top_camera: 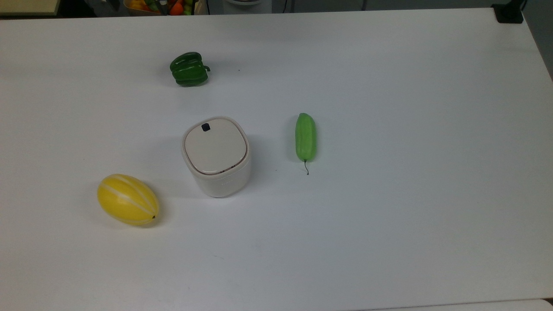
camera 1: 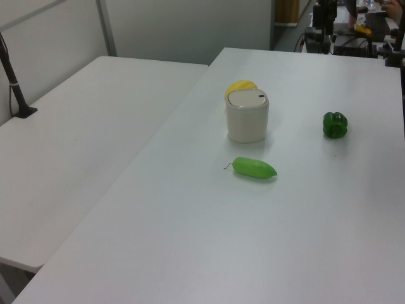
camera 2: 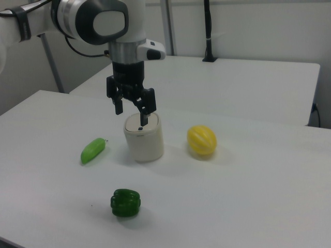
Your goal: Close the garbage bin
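Observation:
The garbage bin (top_camera: 218, 172) is a cream-white rounded-square tub in the middle of the table. Its beige lid (top_camera: 215, 146) lies flat and down, with a small black button (top_camera: 205, 127) at its far edge. The bin also stands in the left view (camera 1: 247, 120) and the right view (camera 2: 146, 140), lid down in both. In the right view my gripper (camera 2: 133, 118) hangs high and well away from the bin, under the white arm (camera 2: 126, 31).
A green pepper (top_camera: 189, 69), a light green cucumber (top_camera: 305, 136) and a yellow melon (top_camera: 127, 199) lie around the bin on the white table (top_camera: 389, 194). A second white table (camera 1: 76, 139) adjoins at the left view's left.

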{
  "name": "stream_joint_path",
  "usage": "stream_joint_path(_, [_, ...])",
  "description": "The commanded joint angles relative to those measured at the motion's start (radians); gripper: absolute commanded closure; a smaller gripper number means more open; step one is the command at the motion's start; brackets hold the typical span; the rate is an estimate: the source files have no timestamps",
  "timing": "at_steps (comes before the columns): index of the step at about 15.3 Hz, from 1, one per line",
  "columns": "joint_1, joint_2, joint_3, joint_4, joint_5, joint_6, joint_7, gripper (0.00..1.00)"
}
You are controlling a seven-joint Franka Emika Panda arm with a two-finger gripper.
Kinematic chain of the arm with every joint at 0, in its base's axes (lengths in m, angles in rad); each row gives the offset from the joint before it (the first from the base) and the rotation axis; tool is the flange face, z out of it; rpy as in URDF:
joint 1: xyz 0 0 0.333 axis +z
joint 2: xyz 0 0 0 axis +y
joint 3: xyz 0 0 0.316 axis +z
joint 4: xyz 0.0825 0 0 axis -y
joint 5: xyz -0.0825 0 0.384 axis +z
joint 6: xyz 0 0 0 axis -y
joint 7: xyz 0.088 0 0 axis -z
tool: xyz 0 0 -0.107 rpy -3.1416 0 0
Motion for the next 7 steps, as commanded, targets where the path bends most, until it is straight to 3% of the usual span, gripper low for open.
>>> stream_joint_path(1, [0.011, -0.024, 0.007, -0.011, -0.037, -0.017, 0.073, 0.0])
stream_joint_path(7, [0.017, -0.021, 0.007, -0.011, -0.052, -0.016, 0.068, 0.0])
